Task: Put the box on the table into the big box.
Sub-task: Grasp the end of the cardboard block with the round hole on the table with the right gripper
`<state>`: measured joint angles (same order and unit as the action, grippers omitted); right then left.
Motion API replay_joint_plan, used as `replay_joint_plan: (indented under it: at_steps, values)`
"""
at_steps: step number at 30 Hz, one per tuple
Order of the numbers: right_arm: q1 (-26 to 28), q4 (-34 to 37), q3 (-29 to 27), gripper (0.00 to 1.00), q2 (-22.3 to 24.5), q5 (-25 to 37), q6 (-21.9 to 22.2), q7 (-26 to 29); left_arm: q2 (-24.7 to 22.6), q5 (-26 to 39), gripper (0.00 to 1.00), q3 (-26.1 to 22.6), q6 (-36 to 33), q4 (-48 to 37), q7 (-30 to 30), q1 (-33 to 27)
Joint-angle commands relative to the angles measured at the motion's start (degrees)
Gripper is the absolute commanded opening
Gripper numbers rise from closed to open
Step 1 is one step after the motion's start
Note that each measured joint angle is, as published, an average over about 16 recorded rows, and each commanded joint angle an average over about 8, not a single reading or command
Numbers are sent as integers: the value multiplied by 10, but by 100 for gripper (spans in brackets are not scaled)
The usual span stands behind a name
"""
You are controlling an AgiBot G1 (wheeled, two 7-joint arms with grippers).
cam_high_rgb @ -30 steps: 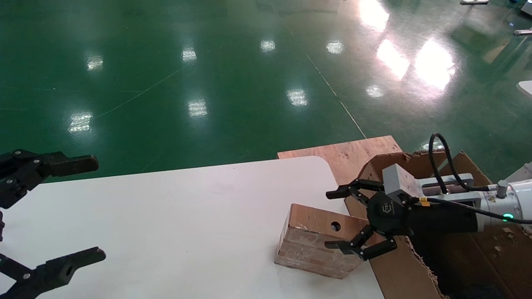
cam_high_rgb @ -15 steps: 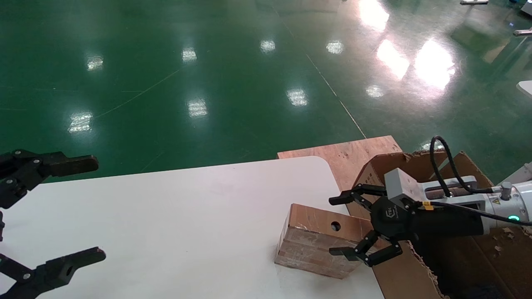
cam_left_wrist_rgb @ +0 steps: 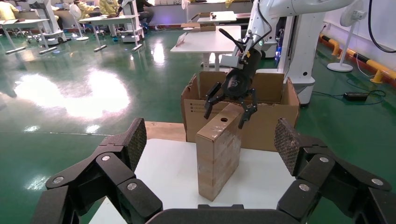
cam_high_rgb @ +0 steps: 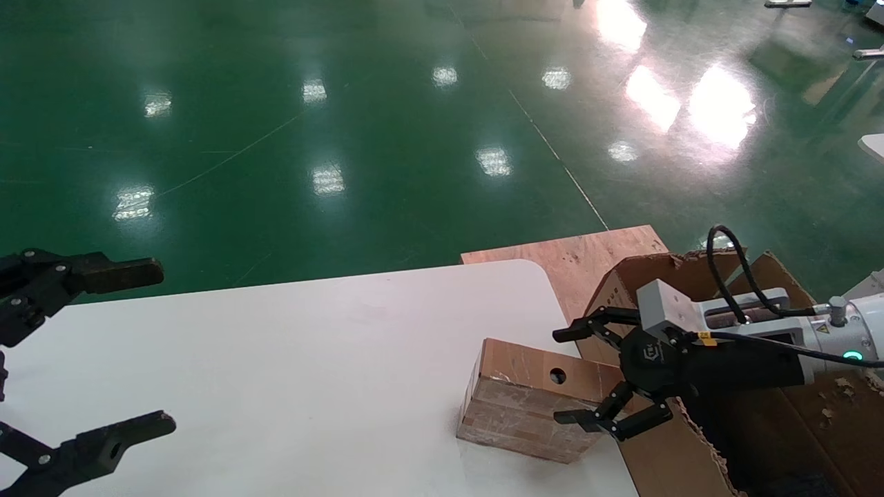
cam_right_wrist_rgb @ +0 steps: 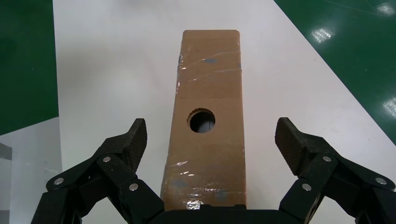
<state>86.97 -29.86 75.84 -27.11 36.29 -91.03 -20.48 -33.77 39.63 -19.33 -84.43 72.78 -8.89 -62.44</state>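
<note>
Light-brown cardboard marks the box (cam_high_rgb: 528, 399), which we see standing on its narrow edge near the right end of the white table (cam_high_rgb: 290, 359), its holed face turned upward. Just beyond that table end sits the big box (cam_high_rgb: 690, 442), its torn flaps open. Our right gripper (cam_high_rgb: 577, 376) reaches over the big box toward the small one, fingers (cam_right_wrist_rgb: 126, 144) spread wide on either side of the holed face and not touching it. Our left gripper (cam_high_rgb: 131, 348) hangs over the far left of the table, fingers also spread apart and holding nothing. A plywood board (cam_high_rgb: 573, 255) lies behind the table corner.
</note>
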Motion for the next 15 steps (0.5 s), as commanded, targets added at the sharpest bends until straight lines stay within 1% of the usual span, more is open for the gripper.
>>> replay_joint_plan:
  at_steps: [1, 8, 9, 12, 13, 14, 15]
  values:
    - [4, 4, 5, 100, -2, -1, 0, -1, 0, 0, 100, 0, 0, 0, 0, 0]
    - [12, 16, 18, 99, -10, -7, 0, -2, 0, 0, 100, 0, 0, 0, 0, 0]
    - [12, 17, 20, 93, -10, -8, 0, -2, 0, 0, 100, 0, 0, 0, 0, 0]
    - [13, 20, 22, 56, -11, -10, 0, 0, 0, 0, 100, 0, 0, 0, 0, 0]
    - [14, 21, 22, 43, -11, -11, 0, 0, 0, 0, 97, 0, 0, 0, 0, 0]
    - [14, 21, 22, 31, -11, -11, 0, 0, 0, 0, 88, 0, 0, 0, 0, 0]
    - [14, 21, 22, 18, -11, -11, 0, 0, 0, 0, 76, 0, 0, 0, 0, 0]
